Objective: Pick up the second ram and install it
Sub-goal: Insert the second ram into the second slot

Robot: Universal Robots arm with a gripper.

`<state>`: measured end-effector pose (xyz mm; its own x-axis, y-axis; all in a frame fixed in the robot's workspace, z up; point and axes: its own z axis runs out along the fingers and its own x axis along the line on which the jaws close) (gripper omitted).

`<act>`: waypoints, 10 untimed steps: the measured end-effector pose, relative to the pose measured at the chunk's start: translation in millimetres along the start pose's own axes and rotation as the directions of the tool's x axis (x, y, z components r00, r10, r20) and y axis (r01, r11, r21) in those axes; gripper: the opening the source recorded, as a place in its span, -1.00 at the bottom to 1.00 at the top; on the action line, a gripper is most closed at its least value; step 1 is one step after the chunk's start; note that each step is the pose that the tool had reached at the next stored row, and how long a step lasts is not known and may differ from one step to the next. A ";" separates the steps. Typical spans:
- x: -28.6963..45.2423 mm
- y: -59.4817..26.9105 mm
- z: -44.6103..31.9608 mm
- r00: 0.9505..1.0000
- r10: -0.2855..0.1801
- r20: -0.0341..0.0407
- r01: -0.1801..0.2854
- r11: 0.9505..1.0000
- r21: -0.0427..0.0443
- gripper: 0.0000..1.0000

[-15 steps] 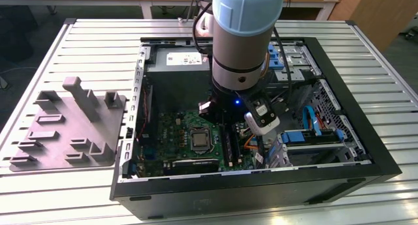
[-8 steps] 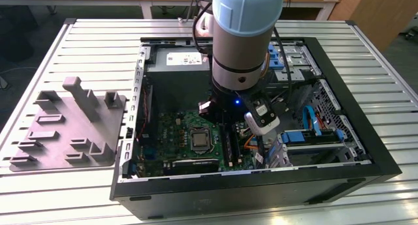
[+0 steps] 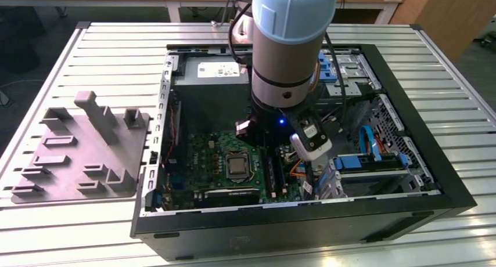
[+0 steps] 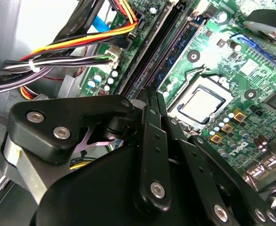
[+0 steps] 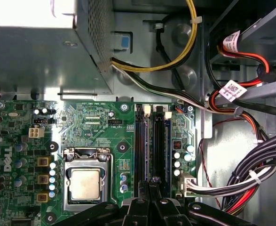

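Observation:
My gripper (image 4: 153, 92) is low inside the open computer case (image 3: 453, 191), over the row of black memory slots (image 5: 160, 141) beside the silver processor socket (image 5: 85, 182). Its two black fingers (image 4: 149, 141) are shut together with nothing visible between them. A dark blue-green ram (image 4: 177, 59) stands on edge in the slot on the socket's side, running away from the fingertips. I cannot tell whether the tips touch it. In the first wrist view the gripper (image 5: 152, 181) sits in line with the slots.
Bundles of coloured cables (image 5: 250, 174) run close beside the slots. The power supply box (image 5: 48, 52) fills the far end of the case. A grey holder fixture (image 3: 85, 157) lies on the slatted table (image 3: 457, 69) at the exterior view's left.

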<state>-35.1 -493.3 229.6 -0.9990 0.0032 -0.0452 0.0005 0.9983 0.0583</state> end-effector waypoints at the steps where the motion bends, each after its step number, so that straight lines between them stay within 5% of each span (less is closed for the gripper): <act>1: 0.0 -0.3 0.0 1.000 0.000 0.000 0.000 1.000 0.000 -0.77; 10: 0.2 -0.8 1.8 1.000 0.000 0.000 0.000 1.000 0.000 -0.77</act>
<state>-35.2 -494.0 227.8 -0.9990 0.0031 -0.0452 0.0005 0.9983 0.0582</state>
